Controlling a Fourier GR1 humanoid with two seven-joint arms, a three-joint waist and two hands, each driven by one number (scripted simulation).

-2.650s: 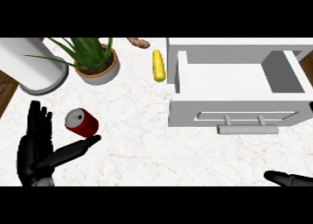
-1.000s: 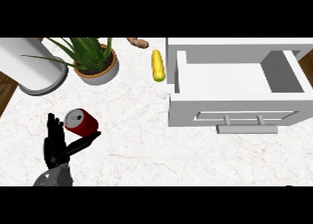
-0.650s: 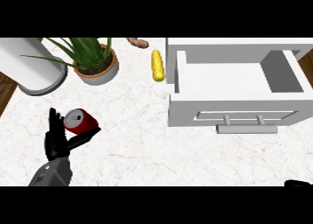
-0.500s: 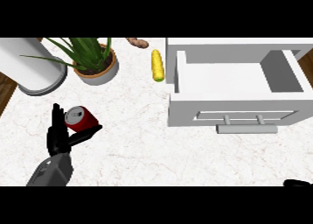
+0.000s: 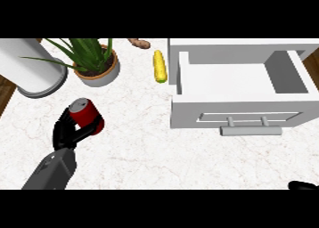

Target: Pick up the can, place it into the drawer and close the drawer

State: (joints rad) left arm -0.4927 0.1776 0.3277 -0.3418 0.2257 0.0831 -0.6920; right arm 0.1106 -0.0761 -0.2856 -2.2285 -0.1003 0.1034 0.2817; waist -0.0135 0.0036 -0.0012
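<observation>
Can (image 5: 87,116), red with a silvery top, sits tilted on the white marble counter (image 5: 155,151), left of the open white drawer (image 5: 241,84). We see our left hand (image 5: 68,133) wrapped around its lower side, fingers (image 5: 59,129) curled along its left edge and the thumb against its right. Only a dark tip of our right hand (image 5: 307,185) shows at the lower right corner, so we cannot tell how it is set. Behind the can stand a potted plant (image 5: 93,62), a white cylinder (image 5: 24,67), and a corn cob (image 5: 160,66) just beside the drawer.
</observation>
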